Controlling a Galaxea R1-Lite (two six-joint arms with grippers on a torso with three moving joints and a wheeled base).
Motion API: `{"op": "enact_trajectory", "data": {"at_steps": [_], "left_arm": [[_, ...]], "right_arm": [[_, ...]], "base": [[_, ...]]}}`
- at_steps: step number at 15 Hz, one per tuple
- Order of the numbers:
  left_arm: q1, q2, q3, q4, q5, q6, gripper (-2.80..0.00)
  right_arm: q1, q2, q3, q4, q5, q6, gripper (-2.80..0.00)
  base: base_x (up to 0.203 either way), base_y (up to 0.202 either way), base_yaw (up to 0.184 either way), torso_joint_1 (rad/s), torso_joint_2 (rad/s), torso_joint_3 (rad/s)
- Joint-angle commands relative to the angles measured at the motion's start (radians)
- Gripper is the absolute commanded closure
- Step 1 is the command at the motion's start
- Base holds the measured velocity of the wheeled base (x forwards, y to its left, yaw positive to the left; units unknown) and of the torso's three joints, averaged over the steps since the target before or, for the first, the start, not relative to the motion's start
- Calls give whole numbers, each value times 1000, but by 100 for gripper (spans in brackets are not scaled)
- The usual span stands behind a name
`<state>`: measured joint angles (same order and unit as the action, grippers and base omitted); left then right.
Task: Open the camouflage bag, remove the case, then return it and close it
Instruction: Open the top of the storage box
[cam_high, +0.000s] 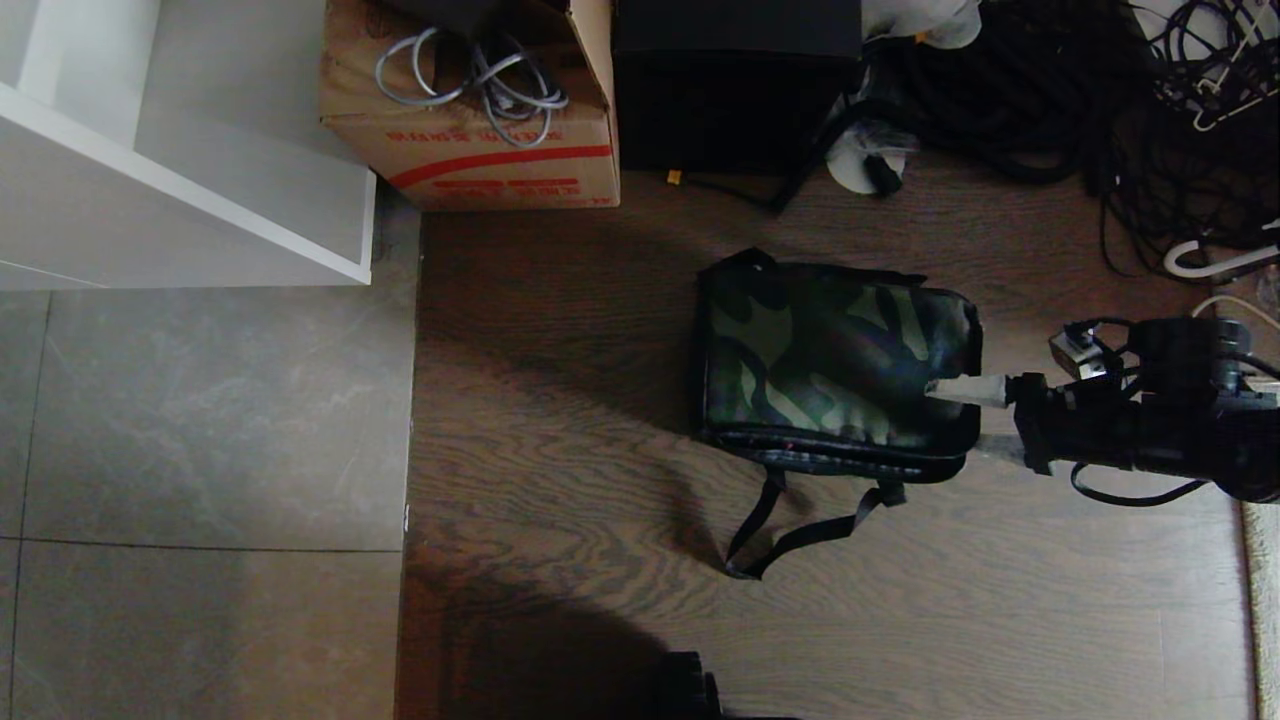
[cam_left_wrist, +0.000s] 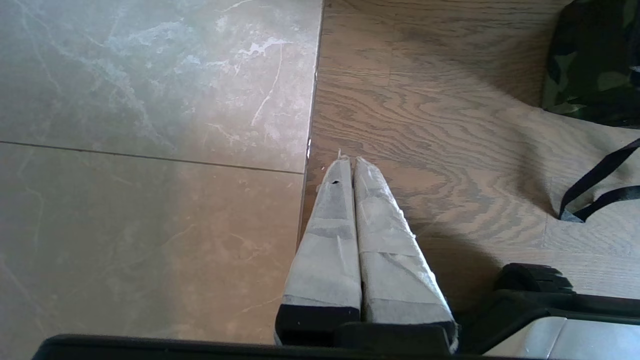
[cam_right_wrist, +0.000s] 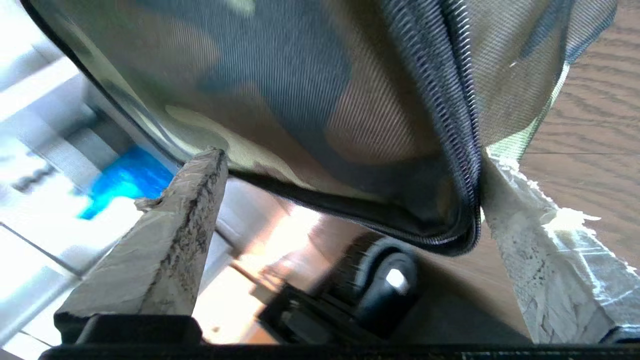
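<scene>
Wood-grain floor, with the right gripper (cam_high: 935, 392) at the camouflage bag (cam_high: 835, 365).
Its taped fingers (cam_right_wrist: 165, 240) spread wide astride the bag's zipped corner; the bag lies shut near a cardboard box (cam_high: 470, 105). Left gripper (cam_left_wrist: 348, 162) hangs pressed closed.

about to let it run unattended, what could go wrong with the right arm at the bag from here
1. The right pincer stands open, straddling the zipped corner of the camouflage bag. Closing there may pinch loose fabric or zipper teeth, not a pull tab; no tab shows.
2. The bag is soft and sits free on the wood floor, so a tug could drag it rather than unzip it.
3. Its black strap trails loose on the floor and could snag.
</scene>
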<state>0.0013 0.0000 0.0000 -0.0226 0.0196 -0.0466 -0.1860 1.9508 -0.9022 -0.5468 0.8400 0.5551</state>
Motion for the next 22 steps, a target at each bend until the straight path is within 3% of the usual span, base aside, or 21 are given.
{"op": "enact_trajectory", "data": {"at_steps": [1,7,8,22], "left_arm": [[0,0,11,0,0,-1,0],[0,0,11,0,0,-1,0],[0,0,11,0,0,-1,0],[0,0,11,0,0,-1,0]], "right_arm": [[5,1,-40,-3,5,106,-280],[4,-46,-84,1,-1,221,-280],[3,-54,-91,1,-14,246,0],[3,-112,-114,-4,-20,253,0]], "base": [[0,0,0,0,0,0],[0,0,0,0,0,0],[0,0,0,0,0,0],[0,0,0,0,0,0]]}}
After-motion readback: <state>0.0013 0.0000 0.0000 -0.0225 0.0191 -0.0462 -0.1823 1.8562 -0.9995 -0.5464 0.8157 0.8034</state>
